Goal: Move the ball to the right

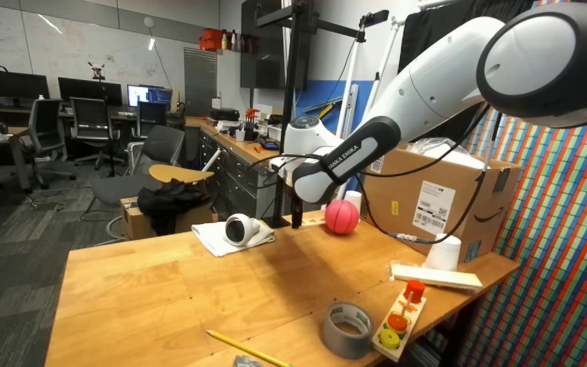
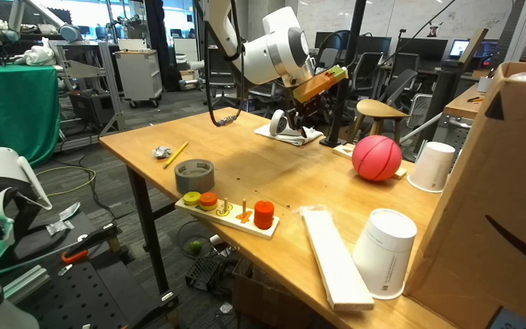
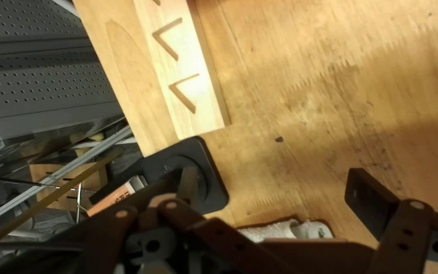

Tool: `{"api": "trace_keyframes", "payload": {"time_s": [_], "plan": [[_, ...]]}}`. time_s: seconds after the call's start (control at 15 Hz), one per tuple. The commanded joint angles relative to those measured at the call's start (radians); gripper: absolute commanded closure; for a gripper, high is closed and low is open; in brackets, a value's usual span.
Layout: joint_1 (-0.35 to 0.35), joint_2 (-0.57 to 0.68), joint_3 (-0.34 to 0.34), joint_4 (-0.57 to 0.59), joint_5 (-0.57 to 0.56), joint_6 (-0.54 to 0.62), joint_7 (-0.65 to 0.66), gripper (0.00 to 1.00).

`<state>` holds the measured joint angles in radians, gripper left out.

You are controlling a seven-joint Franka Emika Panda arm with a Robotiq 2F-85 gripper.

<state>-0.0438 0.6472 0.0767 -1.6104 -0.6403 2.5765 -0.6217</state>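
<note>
Wooden tabletop (image 2: 281, 173), pink ball (image 2: 376, 157) resting on it; tool (image 3: 272, 180) apart from it, spread wide

Dark grey patterned carpet (image 1: 18, 290) lies beneath dark mesh-backed office chairs (image 1: 87, 118). A glossy white whiteboard wall (image 1: 74, 51) reflects light streaks (image 1: 49, 23). Bright glass windows (image 2: 178, 13) stand far back.
</note>
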Motion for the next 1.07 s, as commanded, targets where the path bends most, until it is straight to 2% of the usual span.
{"api": "trace_keyframes", "payload": {"time_s": [0.0, 0.33, 0.8, 1.0], "plan": [[0.008, 0.07, -0.028, 0.151, 0.061, -0.092, -0.061, 0.0], [0.022, 0.166, -0.071, 0.304, 0.1, -0.248, -0.062, 0.0], [0.018, 0.303, -0.169, 0.482, 0.073, -0.33, -0.034, 0.0], [0.018, 0.316, -0.234, 0.509, 0.05, -0.369, 0.024, 0.0]]}}
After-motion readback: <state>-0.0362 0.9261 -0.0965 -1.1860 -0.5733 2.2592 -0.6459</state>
